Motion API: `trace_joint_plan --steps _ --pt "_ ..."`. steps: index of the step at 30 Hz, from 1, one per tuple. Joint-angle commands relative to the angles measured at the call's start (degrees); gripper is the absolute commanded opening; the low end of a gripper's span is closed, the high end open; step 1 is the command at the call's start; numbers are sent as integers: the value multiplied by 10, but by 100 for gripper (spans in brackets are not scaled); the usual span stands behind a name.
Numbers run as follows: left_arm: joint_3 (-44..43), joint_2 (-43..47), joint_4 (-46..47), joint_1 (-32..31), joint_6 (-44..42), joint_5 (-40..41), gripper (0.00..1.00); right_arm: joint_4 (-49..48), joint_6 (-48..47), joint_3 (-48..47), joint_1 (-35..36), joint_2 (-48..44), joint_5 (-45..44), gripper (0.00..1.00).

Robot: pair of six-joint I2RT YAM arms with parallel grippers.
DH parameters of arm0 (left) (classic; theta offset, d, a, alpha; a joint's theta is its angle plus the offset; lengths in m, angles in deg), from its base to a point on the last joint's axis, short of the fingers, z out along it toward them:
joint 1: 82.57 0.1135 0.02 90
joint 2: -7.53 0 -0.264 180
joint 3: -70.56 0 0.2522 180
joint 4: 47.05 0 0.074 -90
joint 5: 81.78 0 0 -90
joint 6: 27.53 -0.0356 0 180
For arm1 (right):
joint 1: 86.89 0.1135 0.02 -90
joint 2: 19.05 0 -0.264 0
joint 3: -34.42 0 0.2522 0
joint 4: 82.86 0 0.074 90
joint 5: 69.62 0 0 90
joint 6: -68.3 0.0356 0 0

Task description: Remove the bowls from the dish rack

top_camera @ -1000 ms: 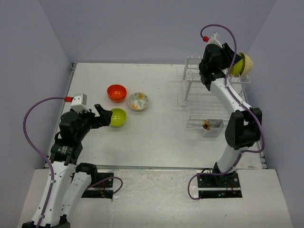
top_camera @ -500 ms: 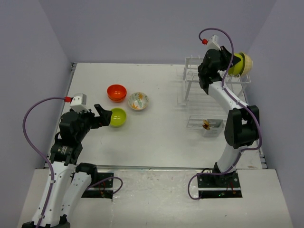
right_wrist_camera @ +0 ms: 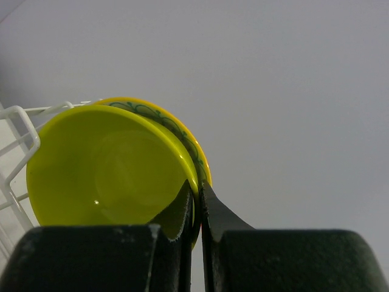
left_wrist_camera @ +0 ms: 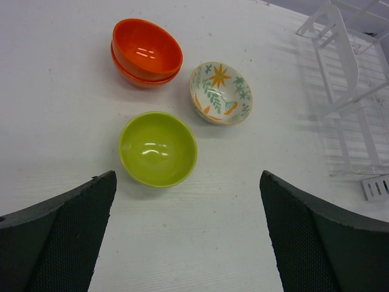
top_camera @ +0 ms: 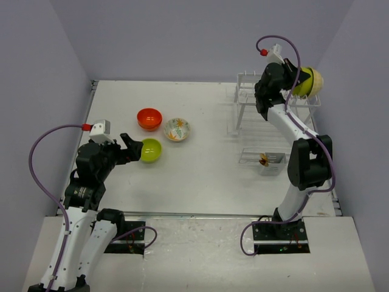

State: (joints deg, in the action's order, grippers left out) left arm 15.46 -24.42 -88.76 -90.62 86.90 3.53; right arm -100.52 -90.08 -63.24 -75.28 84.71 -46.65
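1. White table (top_camera: 206, 182) between lavender walls (top_camera: 182, 36) carries everything. The rack (top_camera: 243, 103) stands by its far right corner, and four bowls already sit out toward the far left.
2. We see the orange bowls (left_wrist_camera: 146, 52) nested one in the other and the flowered bowl (left_wrist_camera: 220, 92) just beside them. The green bowl on the table (left_wrist_camera: 158, 149) sits a little nearer our edge. We judge they are grouped there, well apart from the rack, as the unloading spot.
3. Our left gripper (left_wrist_camera: 187, 182) hangs just short of that green bowl. Its fingers are spread wide and hold nothing, and it seems to be waiting.
4. Our right gripper (right_wrist_camera: 196, 188) is pressed together on the rim of the green bowl in the rack (right_wrist_camera: 109, 164), with one finger inside the bowl. That bowl stands on edge at the rack's far right end, against the beige bowl (top_camera: 317, 82). A bowl standing on edge offers only its rim. We cannot tell whether the beige rim is caught too.
5. Against a second ago, the right fingers have closed onto the rim and the wrist has shifted slightly. The left arm and every bowl are unchanged.
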Motion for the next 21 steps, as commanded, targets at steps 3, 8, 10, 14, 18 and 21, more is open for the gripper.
trace_joint_plan --steps 3,8,10,14,18,21 --pt "-7 4 7 -5 -7 5 100 -60 -25 -9 6 -37 -10 0" --pt "-7 4 7 -5 -7 5 100 -63 -30 -18 10 -42 -7 0" --pt "-7 3 8 -5 -7 6 100 -65 -39 -24 13 -43 -9 0" --pt "-7 4 6 -5 -6 8 100 -79 -55 -34 22 -48 -11 0" --pt "-8 7 6 -5 -6 9 100 -74 -60 -39 32 -58 -12 0" --pt "-8 7 6 -5 -6 9 100 -71 -60 -41 42 -66 -14 0"
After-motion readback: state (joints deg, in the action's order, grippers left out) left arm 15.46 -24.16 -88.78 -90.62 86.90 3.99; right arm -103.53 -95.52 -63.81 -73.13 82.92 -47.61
